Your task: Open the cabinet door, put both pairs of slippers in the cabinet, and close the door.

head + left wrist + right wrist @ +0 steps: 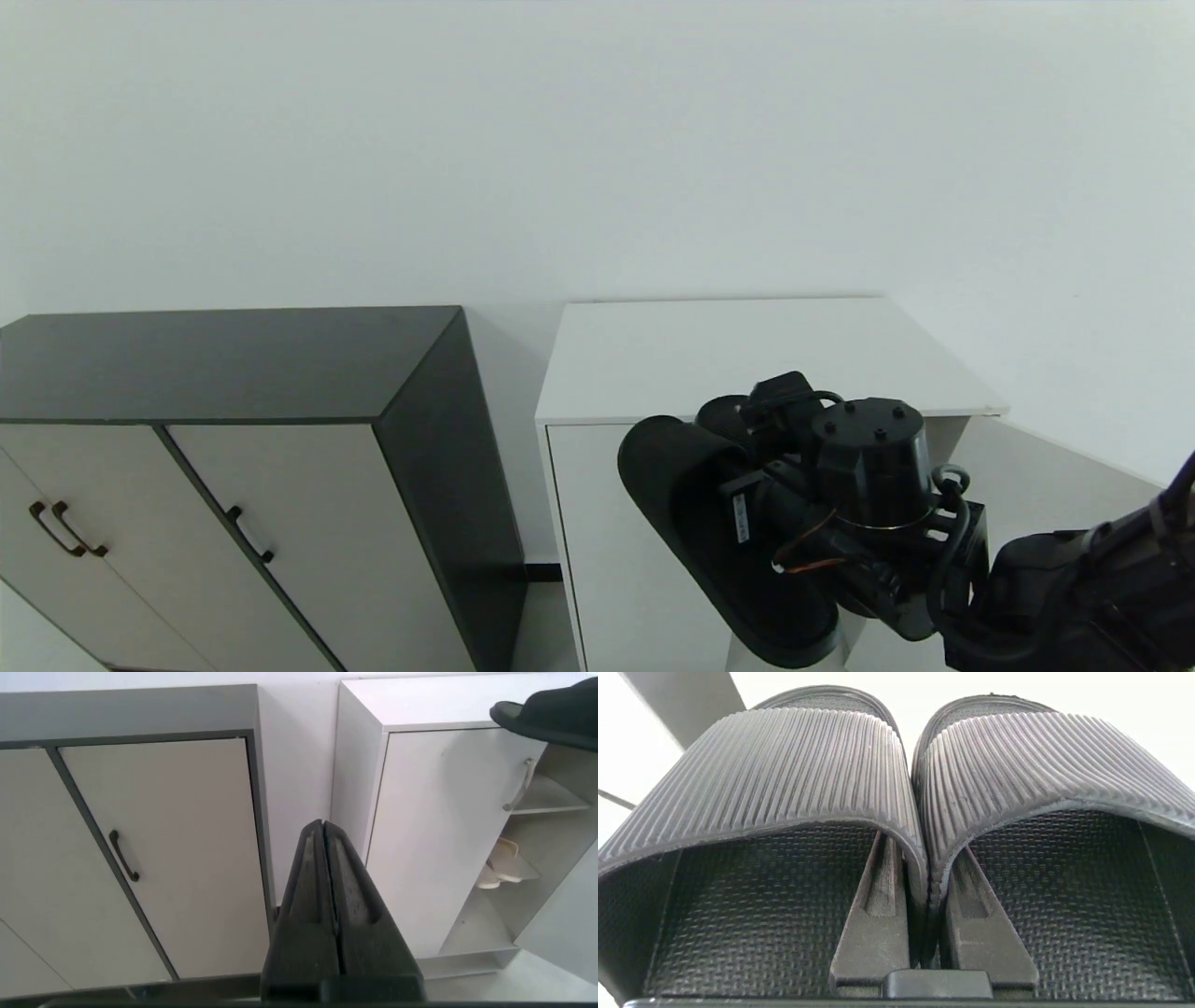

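R gripper (920,905) pinches black slippers (709,523) by their inner strap edges, held up in front of white cabinet (747,355). L gripper (324,840) pressed together, empty. Door (448,831) open, beige pair (505,863) already inside. Next, imo: hold pinch tight, clear door edge, set soles flat on free shelf (551,798), then let go.

Head and left wrist cameras both face the white cabinet (738,359).

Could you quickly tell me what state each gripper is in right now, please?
Left gripper: jaws closed, holding nothing.
Right gripper: jaws closed on the pair of black slippers.
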### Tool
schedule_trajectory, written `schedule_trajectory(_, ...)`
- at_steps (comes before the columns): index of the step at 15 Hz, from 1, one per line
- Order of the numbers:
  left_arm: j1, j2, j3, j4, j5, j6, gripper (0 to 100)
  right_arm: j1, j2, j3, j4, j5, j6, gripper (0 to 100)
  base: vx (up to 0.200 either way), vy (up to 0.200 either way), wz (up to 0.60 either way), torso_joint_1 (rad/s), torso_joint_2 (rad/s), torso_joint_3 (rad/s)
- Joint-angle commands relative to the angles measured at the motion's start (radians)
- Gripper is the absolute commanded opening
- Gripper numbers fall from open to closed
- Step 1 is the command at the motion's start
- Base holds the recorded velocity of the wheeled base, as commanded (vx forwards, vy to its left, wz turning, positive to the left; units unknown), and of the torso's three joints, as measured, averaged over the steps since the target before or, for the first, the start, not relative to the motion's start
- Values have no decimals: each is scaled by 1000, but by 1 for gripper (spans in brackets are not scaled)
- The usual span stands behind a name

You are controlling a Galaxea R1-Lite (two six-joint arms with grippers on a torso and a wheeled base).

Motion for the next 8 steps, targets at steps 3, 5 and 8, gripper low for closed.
schedule_trajectory(3, -1, 0, 0, 0, 0, 1, 0, 25, -45, 30, 1, 43, -1, 0, 0, 0, 0, 0, 0, 0)
schedule_trajectory(5, -1, 0, 0, 0, 0, 1, 0, 25, -48, 31, 0, 45, -1, 0, 0, 0, 0, 0, 0, 0)
schedule_trajectory(8, -1, 0, 0, 0, 0, -1, 0, 48, -69, 33, 1, 42, -3, 0, 0, -200, 0, -6, -4, 2)
